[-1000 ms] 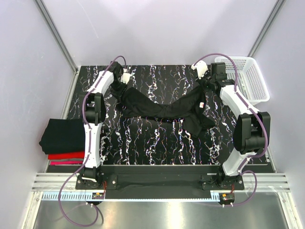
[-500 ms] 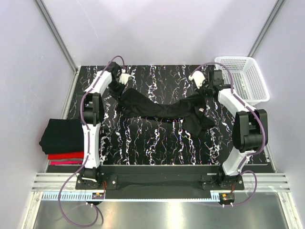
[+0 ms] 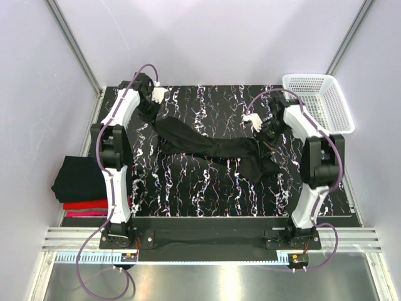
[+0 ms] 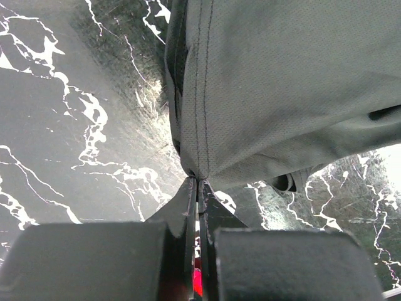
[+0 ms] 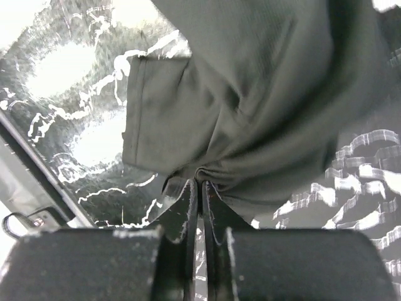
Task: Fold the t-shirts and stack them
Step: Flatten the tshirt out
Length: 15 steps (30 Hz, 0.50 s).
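Both arms shift: left gripper (image 4: 197, 183) swings outward, right gripper (image 5: 199, 183) draws inward. Each is clamped on the black t-shirt (image 3: 213, 145), stretched lengthwise between them across the table (image 3: 188, 188).

Changes we record:
- Left gripper (image 4: 197, 183): moved back and outward. Its jaws have closed on the stitched hem of the black t-shirt (image 3: 207, 144).
- Right gripper (image 5: 199, 183): drawn nearer and inward, with cloth bunched at its jaw tips.
- Shirt: the span between the two jaws is about as long as before, and the heap below the right jaws has stayed in place.
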Available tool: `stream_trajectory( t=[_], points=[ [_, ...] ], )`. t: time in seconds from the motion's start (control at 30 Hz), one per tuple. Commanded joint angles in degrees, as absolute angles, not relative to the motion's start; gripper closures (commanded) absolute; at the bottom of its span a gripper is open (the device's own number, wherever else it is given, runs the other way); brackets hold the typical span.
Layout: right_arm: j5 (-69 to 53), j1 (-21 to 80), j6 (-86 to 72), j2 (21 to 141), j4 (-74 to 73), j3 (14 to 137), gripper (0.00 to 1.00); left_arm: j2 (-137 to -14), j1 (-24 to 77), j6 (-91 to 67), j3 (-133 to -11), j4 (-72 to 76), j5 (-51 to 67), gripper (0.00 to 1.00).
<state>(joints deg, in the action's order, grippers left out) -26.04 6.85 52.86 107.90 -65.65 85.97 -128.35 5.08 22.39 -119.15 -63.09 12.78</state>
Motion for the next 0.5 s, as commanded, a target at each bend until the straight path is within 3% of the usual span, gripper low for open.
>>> stream_trajectory(
  t=[0.0, 0.13, 0.23, 0.47],
  points=[
    [-31.37, 6.85, 56.68, 117.91, -89.43, 93.68, 0.92, -127.62, 4.92, 22.06, -120.85, -62.49, 13.62, 1.00],
    [-36.55, 6.68, 59.76, 119.10, -93.17, 96.24, 0.98, -127.62, 4.92, 22.50, -120.59, -62.49, 13.01, 1.00],
    [-37.61, 5.63, 54.07, 117.34, -86.32, 97.64, 1.00, -127.53, 4.92, 22.85, -121.28, -62.49, 13.01, 1.00],
    [-35.34, 0.89, 45.62, 123.48, -77.62, 122.14, 1.00, -129.81, 4.92, 22.15, -131.21, -61.53, 13.09, 1.00]
  ],
)
